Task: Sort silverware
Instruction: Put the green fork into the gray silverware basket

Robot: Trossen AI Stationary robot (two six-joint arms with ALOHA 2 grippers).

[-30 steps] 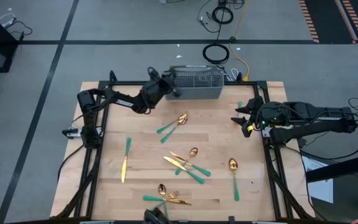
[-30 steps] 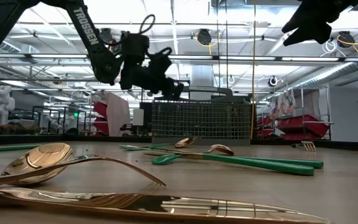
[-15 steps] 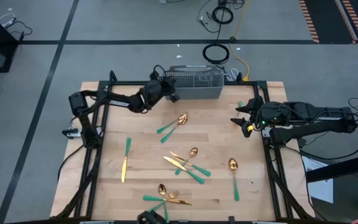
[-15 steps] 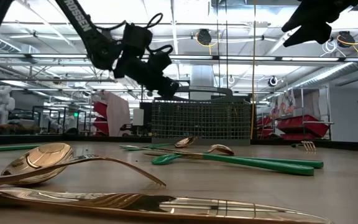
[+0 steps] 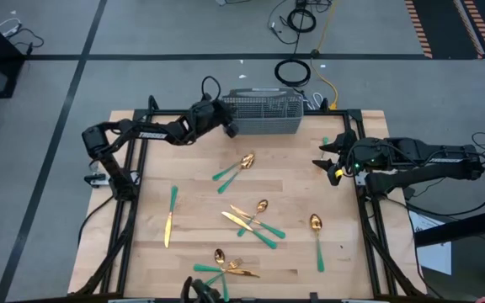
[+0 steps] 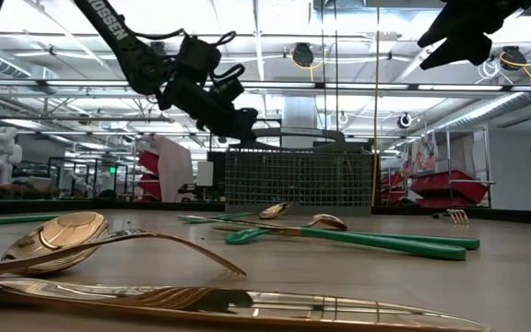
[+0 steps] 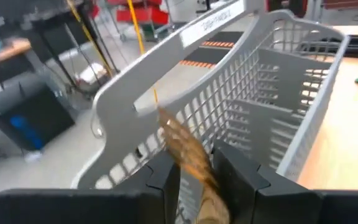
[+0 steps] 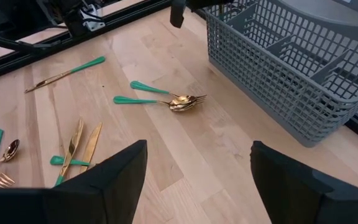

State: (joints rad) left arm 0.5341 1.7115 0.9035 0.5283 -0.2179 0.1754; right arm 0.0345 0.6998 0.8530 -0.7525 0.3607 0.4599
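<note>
Near edge of table (image 5: pixel 154 269): a cluster of silverware, one spoon with a fork and a knife, teal handles, gold heads; in the low view a spoon (image 6: pixel 58 235) and a knife (image 6: pixel 238 302) lie closest to the lens.

Left of centre: one knife (image 5: pixel 169 217), alone, lengthwise.

Centre: crossed pile of two knives and small spoon (image 5: pixel 253 220); to its right a single spoon (image 5: pixel 317 240).

Beyond centre: spoon and fork pair (image 5: pixel 234 171), heads touching.

Right edge: right gripper (image 5: pixel 325 157), raised, fingers spread wide, holding nothing (arm appears to wait).

Far edge: grey mesh caddy (image 5: pixel 263 114), divided into compartments. Left gripper (image 5: pixel 226 124) hangs over its left end, fingers narrowed on a gold-headed piece (image 7: pixel 185 149), which juts out above the caddy rim; which kind of utensil cannot be told.

Progress, as judged: early. One piece is at the point of delivery; about a dozen pieces lie loose on the table. Caddy looks empty.
</note>
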